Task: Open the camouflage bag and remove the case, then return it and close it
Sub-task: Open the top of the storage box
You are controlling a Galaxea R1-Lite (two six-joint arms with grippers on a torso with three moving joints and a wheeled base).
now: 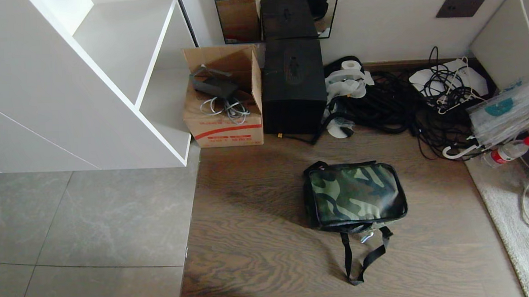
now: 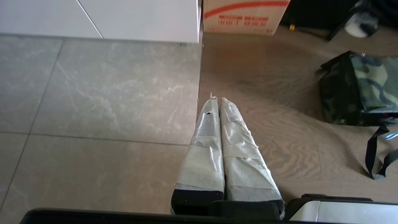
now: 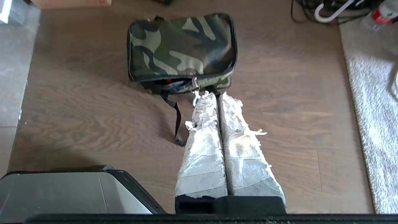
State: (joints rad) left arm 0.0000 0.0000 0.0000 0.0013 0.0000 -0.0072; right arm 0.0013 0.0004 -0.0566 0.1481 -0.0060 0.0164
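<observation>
Camouflage fabric, green, brown and black, covers the camouflage bag point(image 1: 355, 195), which lies lid-up on the wooden floor point(image 1: 259, 236), well clear of the tile edge on the robot's left and nearer the pale rug point(image 1: 508, 210) on its right. The lid looks nearly shut; in the right wrist view a sliver of red shows along the near seam where the zipper pull point(image 3: 195, 82) sits. The case is not visible, and is presumably inside.

The bag's long axis runs across the robot's front, left to right, slightly skewed. Its zippered front side, with the black straps point(image 1: 361, 259) trailing from it, points back toward the robot.

Neither arm shows in the head view. The right gripper point(image 3: 217, 95) hangs above the floor with its taped fingers pressed together, holding nothing — the bag lies straight ahead of its tips, the zipper pull just beyond them. The left gripper point(image 2: 217, 99), likewise closed and empty, sits over the seam between tile and wood, with the bag well off to its side.

So the right arm is the nearer one. Opening has barely begun; the coming move likely needs those fingers to part and reach forward and down to the pull, then run along the bag's long edge.
</observation>
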